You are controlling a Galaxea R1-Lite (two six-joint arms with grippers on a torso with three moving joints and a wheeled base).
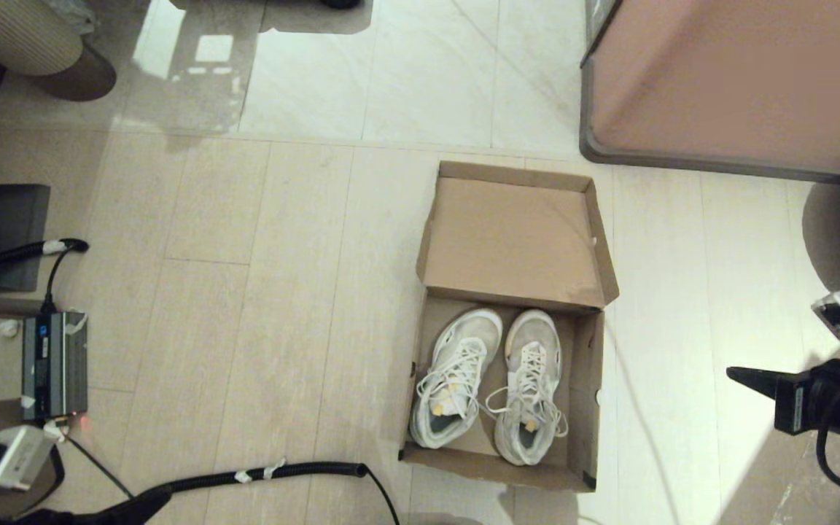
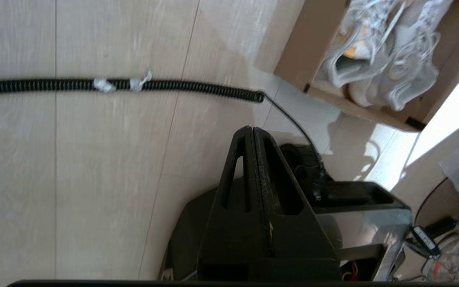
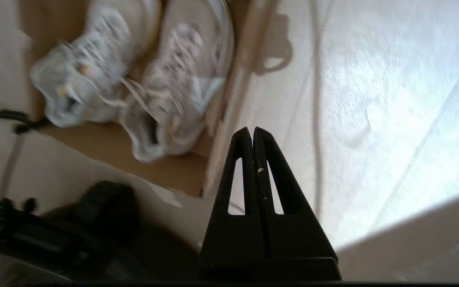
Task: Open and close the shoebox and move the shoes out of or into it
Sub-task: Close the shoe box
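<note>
shoebox (image 1: 513, 321): on the floor ahead of me, lid flipped back; light cardboard, I'd expect it to flex, so push the lid at its free edge.
shoes (image 1: 489, 383): both inside, side by side; soft, light, I'd pinch a heel collar.
right gripper (image 1: 737, 375): fingers pressed together, empty, right of the box.
left gripper (image 2: 252, 129): fingers together, empty, low near the black cable (image 2: 54, 85).

An indoor room that looks like a home or a staged living space. Pale wood-look floor planks (image 1: 245, 306) are meeting glossy stone tiles (image 1: 391, 65). A pinkish-brown furniture block with a grey rim (image 1: 733, 80) is standing at one side. An open cardboard shoebox (image 1: 515, 233) is sitting on the floor, and black cables (image 1: 274, 472) with a small power unit (image 1: 54, 364) are lying nearby.
</note>
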